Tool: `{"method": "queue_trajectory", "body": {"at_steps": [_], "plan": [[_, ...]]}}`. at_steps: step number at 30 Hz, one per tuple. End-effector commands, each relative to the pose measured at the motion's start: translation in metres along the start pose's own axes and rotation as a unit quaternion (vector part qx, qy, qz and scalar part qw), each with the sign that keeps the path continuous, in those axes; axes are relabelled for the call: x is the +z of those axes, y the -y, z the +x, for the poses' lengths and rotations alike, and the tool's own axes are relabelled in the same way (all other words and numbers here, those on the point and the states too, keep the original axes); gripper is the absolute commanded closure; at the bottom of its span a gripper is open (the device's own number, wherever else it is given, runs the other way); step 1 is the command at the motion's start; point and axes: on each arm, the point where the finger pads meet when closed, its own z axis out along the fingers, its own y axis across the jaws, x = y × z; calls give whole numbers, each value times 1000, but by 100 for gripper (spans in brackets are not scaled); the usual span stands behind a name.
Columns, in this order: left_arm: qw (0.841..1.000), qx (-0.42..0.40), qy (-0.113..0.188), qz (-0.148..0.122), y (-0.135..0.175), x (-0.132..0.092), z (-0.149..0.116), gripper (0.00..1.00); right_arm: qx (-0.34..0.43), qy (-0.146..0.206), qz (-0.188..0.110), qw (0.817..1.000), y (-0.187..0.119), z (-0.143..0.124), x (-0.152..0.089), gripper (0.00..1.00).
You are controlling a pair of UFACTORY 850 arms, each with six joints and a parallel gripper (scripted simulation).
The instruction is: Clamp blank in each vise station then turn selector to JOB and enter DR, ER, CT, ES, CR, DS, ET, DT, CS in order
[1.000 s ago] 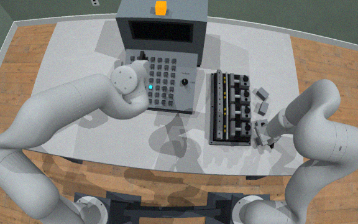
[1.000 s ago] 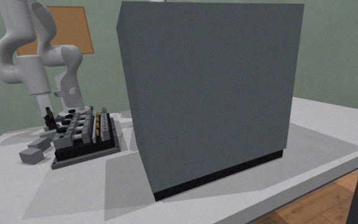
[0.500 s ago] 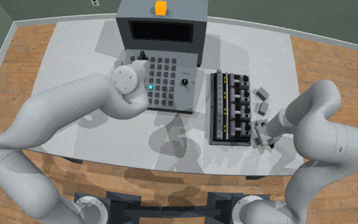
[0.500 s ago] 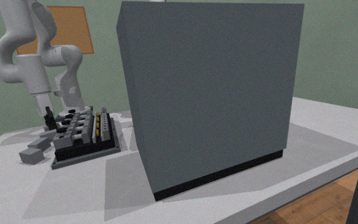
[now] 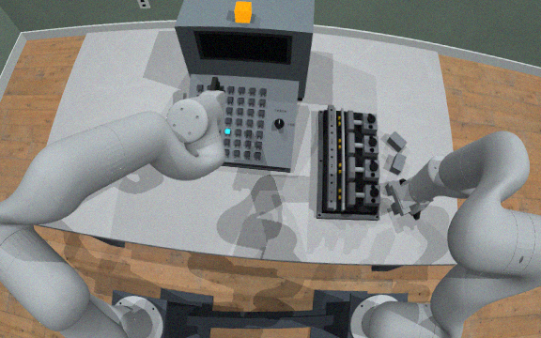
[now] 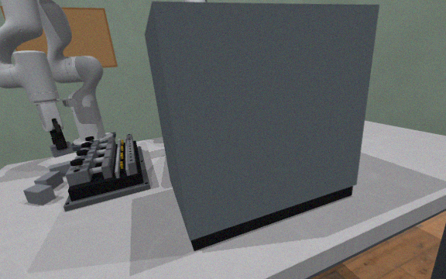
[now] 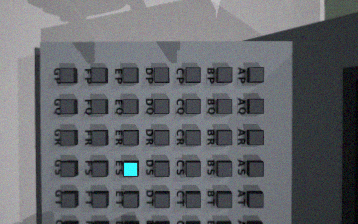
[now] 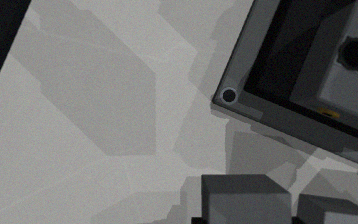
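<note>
Top view, listed from left to right:

1. Left gripper (image 5: 215, 84), one: spread, above the button panel (image 5: 277, 155) (image 7: 280, 100), pinching nothing.
2. Lit key (image 5: 227, 131) (image 7: 130, 169), one: cyan, printed ES. It shows which key the machine registers; the pictures do not settle which was pressed.
3. Amber lamp (image 5: 243, 12), one: on the cabinet (image 5: 252, 35) (image 6: 262, 108), bright and apparently on. Job entry of the nine keys is judged wholly outstanding.
4. Selector knob (image 5: 279, 124), one: its mark appears to point towards TEACH. The turn to JOB remains.
5. Vise rack (image 5: 348, 216) (image 6: 107, 198), four stations: no blank can be made out in any. All four clampings, by every sign, are left to do.
6. Loose blanks, three: far block (image 5: 396, 141) (image 6: 39, 194), middle block (image 5: 397, 162) (image 6: 49, 179) and near block (image 6: 60, 167), on the tabletop (image 5: 299, 239) (image 6: 91, 240) beside the rack.
7. Right gripper (image 5: 407, 199) (image 6: 60, 146), one: closed upon the held blank (image 6: 60, 151) (image 8: 246, 207), which is up beside the rack's near end. Loading appears only begun; seating it flush within the moving jaw's ends comes next.
</note>
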Motion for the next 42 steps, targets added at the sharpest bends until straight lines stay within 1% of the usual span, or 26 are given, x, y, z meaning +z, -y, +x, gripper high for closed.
{"method": "queue_trajectory", "body": {"at_steps": [1, 5, 15, 23, 30, 32, 37, 42], "plan": [[1000, 0, 0, -1, -1, -1, 0, 0, 0, -1, 1, 1000, 0, 0, -71, 100], [1000, 0, 0, -1, -1, -1, 0, 0, 0, -1, 1, 1000, 1, 0, -113, 100], [1000, 0, 0, -1, -1, -1, 0, 0, -5, -1, 1, 1000, -1, 1, -113, 100], [1000, 0, 0, -1, -1, -1, 0, 0, -32, -1, 1, 999, -7, 8, -113, 100], [1000, 0, 0, -1, -1, -1, 0, 0, -81, -1, 1, 997, -19, 20, -113, 100], [1000, 0, 0, -1, -1, -1, 0, 0, -81, -1, 1, 997, -19, 20, -113, 100], [1000, 0, 0, -1, -1, -1, 0, 0, -130, -1, 1, 992, -30, 32, -114, 100], [1000, 0, 0, -1, -1, -1, 0, 0, -187, -1, 1, 982, -43, 48, -114, 100]]}}
